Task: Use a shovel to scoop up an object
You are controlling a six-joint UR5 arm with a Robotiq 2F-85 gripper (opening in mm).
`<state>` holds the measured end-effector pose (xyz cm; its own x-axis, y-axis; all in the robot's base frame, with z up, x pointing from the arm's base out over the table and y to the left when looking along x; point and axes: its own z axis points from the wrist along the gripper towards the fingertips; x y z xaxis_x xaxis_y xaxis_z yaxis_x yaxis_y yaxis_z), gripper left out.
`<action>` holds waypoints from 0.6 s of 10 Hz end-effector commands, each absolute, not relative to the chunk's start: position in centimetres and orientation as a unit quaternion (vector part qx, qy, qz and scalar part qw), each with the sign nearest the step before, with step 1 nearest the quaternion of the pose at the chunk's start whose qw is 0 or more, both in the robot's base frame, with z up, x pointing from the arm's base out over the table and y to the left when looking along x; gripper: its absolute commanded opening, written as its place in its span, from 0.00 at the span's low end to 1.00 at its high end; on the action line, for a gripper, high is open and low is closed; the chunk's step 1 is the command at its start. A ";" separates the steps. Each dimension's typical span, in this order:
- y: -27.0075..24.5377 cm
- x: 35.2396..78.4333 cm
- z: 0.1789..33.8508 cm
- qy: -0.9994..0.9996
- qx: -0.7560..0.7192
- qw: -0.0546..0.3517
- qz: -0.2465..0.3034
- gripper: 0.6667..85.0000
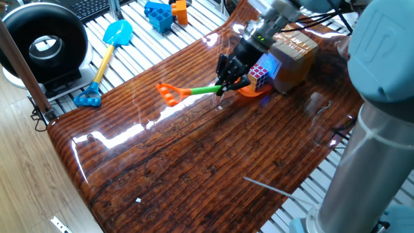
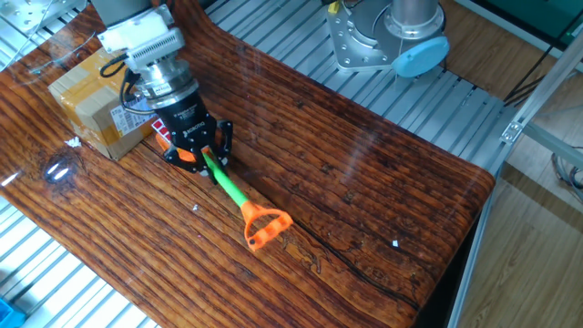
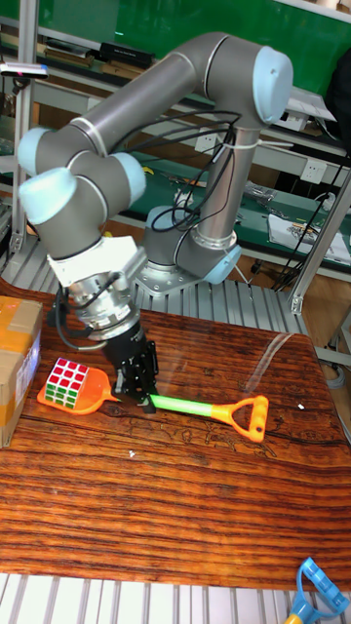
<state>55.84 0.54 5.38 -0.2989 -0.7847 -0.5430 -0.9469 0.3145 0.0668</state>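
Observation:
The shovel [image 3: 185, 405] lies low over the wooden table, with an orange scoop, a green shaft [image 1: 204, 89] and an orange D handle [image 2: 266, 226]. My gripper [image 3: 144, 395] is shut on the green shaft right behind the scoop. In the tall fixed view the object, a small Rubik's cube [image 3: 68, 380], rests on the scoop blade [image 3: 86, 400]. It also shows beside my gripper [image 1: 226, 81] as the cube [image 1: 260, 72]. In the other fixed view my gripper [image 2: 211, 155] hides most of the cube.
A brown cardboard box [image 1: 294, 55] stands right behind the cube, box [image 2: 86, 100]. A blue shovel with a yellow shaft [image 1: 107, 48] and blue toy blocks [image 1: 158, 14] lie on the metal slats beyond the table. The robot base [image 2: 392, 36] stands at the far side.

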 end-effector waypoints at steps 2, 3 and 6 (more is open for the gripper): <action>0.6 56.5 5.8 0.844 -0.477 0.175 0.173 0.00; -0.2 57.0 5.5 0.862 -0.450 0.167 0.161 0.00; -4.3 59.1 4.2 0.901 -0.394 0.140 0.114 0.00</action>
<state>57.30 -1.74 4.62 -0.5485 -0.7356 -0.3975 -0.8255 0.5520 0.1176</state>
